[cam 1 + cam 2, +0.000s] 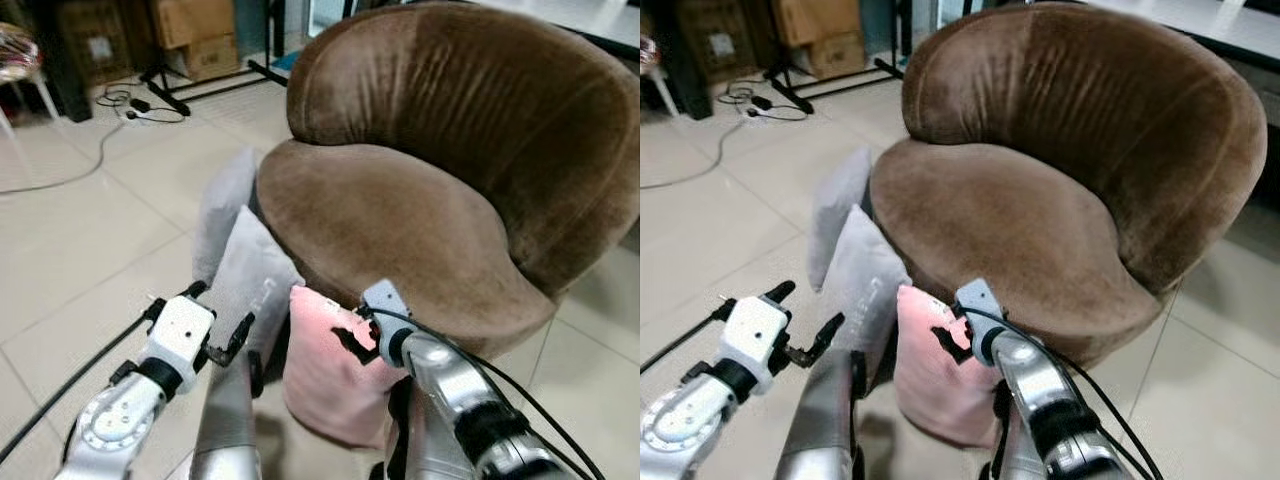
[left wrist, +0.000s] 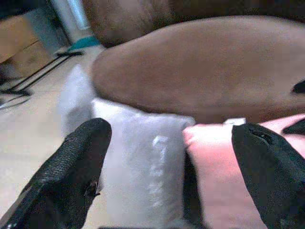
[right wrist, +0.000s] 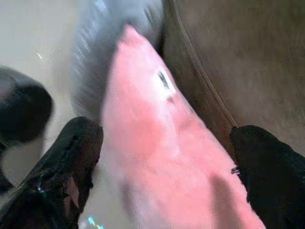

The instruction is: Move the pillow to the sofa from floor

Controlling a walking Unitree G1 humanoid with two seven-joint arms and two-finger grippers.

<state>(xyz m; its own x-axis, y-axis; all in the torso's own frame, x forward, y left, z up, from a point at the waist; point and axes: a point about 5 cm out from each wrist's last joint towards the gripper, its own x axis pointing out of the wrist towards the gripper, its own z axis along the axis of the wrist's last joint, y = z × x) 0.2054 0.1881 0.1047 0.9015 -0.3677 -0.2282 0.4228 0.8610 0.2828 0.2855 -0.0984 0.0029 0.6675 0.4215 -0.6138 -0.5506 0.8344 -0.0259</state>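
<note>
Leaning against the front of the brown sofa [image 1: 400, 210], the pink pillow [image 1: 325, 375] stands on edge on the floor [image 1: 80, 250], touching a grey pillow [image 1: 245, 275] beside it, with a second grey pillow [image 1: 222, 205] propped further back against the sofa's side. The right claw [image 3: 167, 162] sits at the pink pillow's top edge, its two black fingers [image 3: 66, 176] spread wide on either side of the fabric and not yet pressing in, so nothing is gripped. The left claw [image 2: 171, 176] hovers just beside, fingers apart as well, aimed at the seam where the grey and pink pillows meet. The likeliest trouble from here is a shallow pinch: soft stuffing gives under the fingers, and a grip on only a thin fold near the corner could let the pillow slide out once lifted. The left claw could also catch the grey pillow instead of the pink one, since the two touch, and drag it along or tip it over. A lift that is too low would snag the pillow on the sofa's rounded front rim, which is behind it. The sofa's seat is broad, dished and bare, a forgiving place to drop a pillow. The floor is pale glossy tile; further off lie a cable [image 1: 80, 165], a black stand's legs [image 1: 200, 85] and cardboard boxes [image 1: 195, 35].
</note>
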